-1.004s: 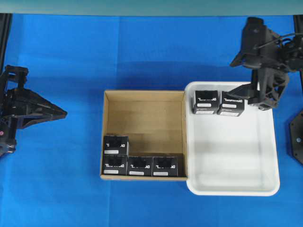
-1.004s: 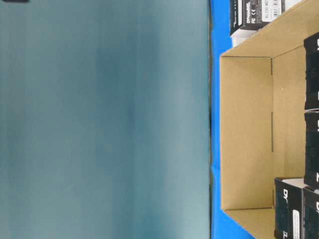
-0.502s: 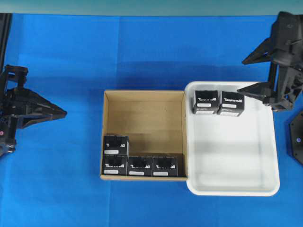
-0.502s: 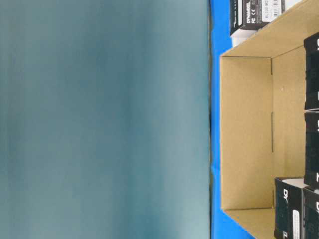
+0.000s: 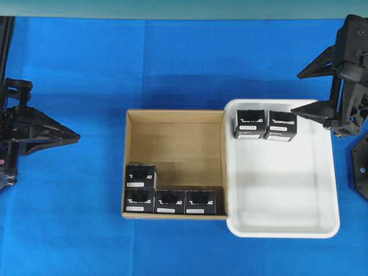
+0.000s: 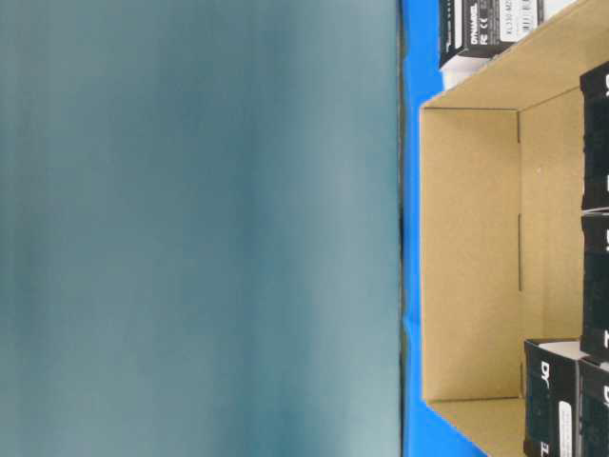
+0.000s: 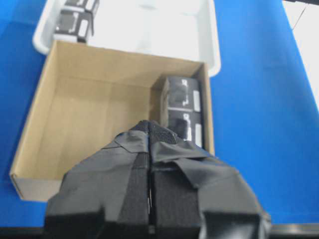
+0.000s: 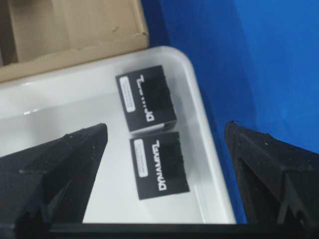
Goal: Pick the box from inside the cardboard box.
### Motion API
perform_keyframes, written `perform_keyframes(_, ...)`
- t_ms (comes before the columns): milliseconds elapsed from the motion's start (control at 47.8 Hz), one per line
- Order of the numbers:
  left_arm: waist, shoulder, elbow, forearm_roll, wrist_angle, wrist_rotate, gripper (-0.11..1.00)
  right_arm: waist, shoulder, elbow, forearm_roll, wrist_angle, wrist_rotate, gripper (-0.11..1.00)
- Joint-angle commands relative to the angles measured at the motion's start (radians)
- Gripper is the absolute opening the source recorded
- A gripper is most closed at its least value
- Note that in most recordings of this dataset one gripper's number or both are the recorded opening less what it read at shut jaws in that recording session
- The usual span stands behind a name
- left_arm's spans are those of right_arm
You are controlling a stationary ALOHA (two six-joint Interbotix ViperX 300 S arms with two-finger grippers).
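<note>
The brown cardboard box point(image 5: 175, 144) sits mid-table, with several black boxes point(image 5: 169, 201) packed along its near wall and left corner. They also show in the left wrist view as black boxes point(image 7: 182, 112) inside the cardboard box point(image 7: 35, 129). My left gripper point(image 5: 76, 138) is shut and empty, left of the carton; its closed tips point(image 7: 149, 130) point at it. My right gripper point(image 5: 296, 92) stands open and empty beyond the tray's far right corner. In the right wrist view the right gripper point(image 8: 164, 129) hangs above two black boxes point(image 8: 162, 167) in the tray.
A white plastic tray point(image 5: 282, 230) touches the carton's right side and holds two black boxes point(image 5: 250, 123) at its far end. Blue cloth covers the table. The table-level view shows the carton's interior point(image 6: 476, 248) sideways.
My right gripper has moved right and away from the tray's far boxes, staying open. The left arm and all boxes stayed put.
</note>
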State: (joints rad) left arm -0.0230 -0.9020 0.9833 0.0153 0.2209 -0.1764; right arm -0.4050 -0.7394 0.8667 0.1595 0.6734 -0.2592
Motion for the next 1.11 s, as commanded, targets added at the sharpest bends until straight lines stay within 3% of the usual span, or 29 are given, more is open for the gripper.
perform_keyframes(0,0.0,-0.002,-0.025,0.003,-0.005,0.002,-0.06,0.008,-0.005,-0.002,0.0,-0.009,-0.002,0.95)
perform_keyframes(1087,0.002,-0.006,-0.025,0.002,-0.009,0.009,-0.06,0.029,-0.032,0.058,0.0,-0.083,-0.005,0.95)
